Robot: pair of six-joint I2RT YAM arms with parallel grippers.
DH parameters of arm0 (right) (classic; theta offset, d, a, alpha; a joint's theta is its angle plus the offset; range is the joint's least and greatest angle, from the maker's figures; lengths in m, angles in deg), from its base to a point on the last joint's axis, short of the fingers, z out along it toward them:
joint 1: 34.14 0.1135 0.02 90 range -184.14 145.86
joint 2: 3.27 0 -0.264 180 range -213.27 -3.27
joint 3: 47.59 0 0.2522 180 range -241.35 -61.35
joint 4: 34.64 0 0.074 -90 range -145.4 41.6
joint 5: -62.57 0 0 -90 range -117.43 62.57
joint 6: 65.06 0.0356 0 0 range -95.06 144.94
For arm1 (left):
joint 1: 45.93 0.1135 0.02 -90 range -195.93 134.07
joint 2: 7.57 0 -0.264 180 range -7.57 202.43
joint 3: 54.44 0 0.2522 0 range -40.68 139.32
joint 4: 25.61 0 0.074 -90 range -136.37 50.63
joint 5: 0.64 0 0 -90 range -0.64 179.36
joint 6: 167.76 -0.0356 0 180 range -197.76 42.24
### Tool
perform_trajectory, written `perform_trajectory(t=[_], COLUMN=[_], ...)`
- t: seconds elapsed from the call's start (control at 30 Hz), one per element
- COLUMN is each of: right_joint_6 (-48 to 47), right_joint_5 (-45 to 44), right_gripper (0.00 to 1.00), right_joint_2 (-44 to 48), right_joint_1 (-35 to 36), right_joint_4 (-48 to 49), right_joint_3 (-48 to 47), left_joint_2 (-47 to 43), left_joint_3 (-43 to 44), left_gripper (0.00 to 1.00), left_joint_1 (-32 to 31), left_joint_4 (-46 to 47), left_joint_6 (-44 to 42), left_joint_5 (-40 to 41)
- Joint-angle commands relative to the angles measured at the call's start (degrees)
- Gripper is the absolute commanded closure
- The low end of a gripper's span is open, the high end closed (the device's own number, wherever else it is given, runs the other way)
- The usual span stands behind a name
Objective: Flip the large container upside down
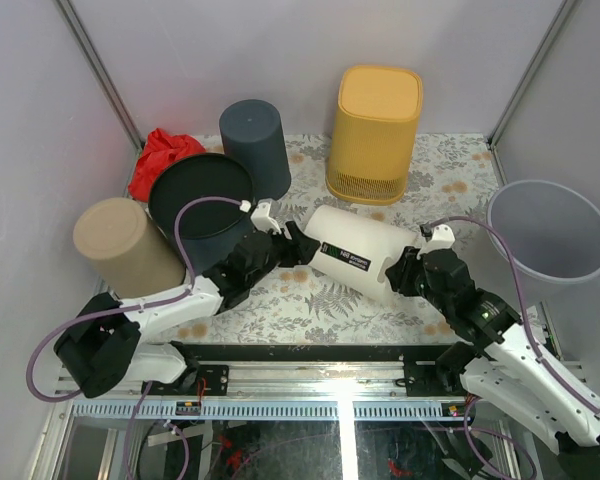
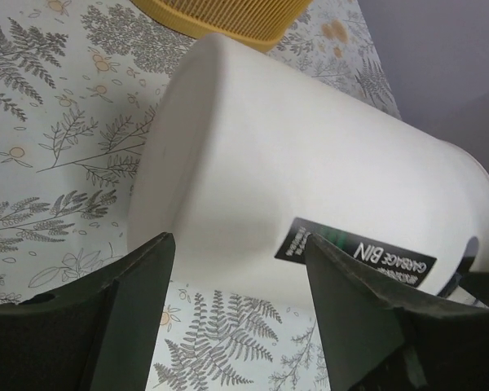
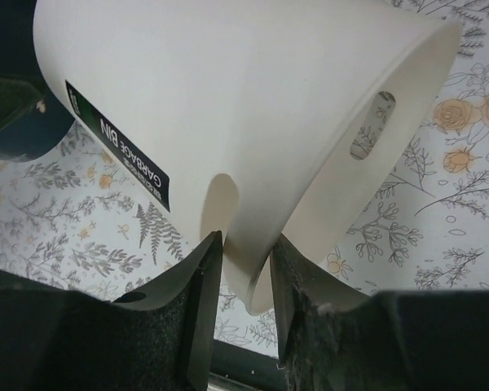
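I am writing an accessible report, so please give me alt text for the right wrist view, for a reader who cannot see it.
A white garbage bin lies on its side, its rim pinched between the jaws of the right gripper. Its wall shows a black "GARBAGE BIN" label and a handle slot; a flower-patterned table cover lies beneath.

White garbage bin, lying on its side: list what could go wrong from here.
1. The right gripper pinches only the thin rim of the white garbage bin, so the bin may slip or twist out when lifted.
2. The left gripper stands open at the closed end, holding nothing, so the round wall could roll away.
3. The yellow basket stands close behind, and a swinging bin might knock it.
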Motion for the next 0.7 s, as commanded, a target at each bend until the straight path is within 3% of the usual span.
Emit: perform_trajectory(t=[0.0, 0.37, 0.67], right_joint_6=[-1.1, -5.6, -3.6], right_joint_5=[-4.3, -6.3, -7.2], right_gripper=[0.63, 0.50, 0.46], right_joint_2=[-3.2, -15.1, -10.3], right_joint_1=[0.3, 0.3, 0.3], right_joint_4=[4.4, 6.7, 4.8], right_joint_3=[-3.7, -10.5, -7.3], left_joint_2=[-2.6, -5.3, -4.9], left_joint_3=[-1.3, -2.2, -0.3], left_gripper=[0.36, 0.36, 0.35], left_joint_1=[-1.5, -5.3, -5.2], left_joint_4=[2.3, 0.1, -1.8], left_joint_6=[0.9, 1.2, -0.6], left_joint_5=[0.2, 4.6, 8.3])
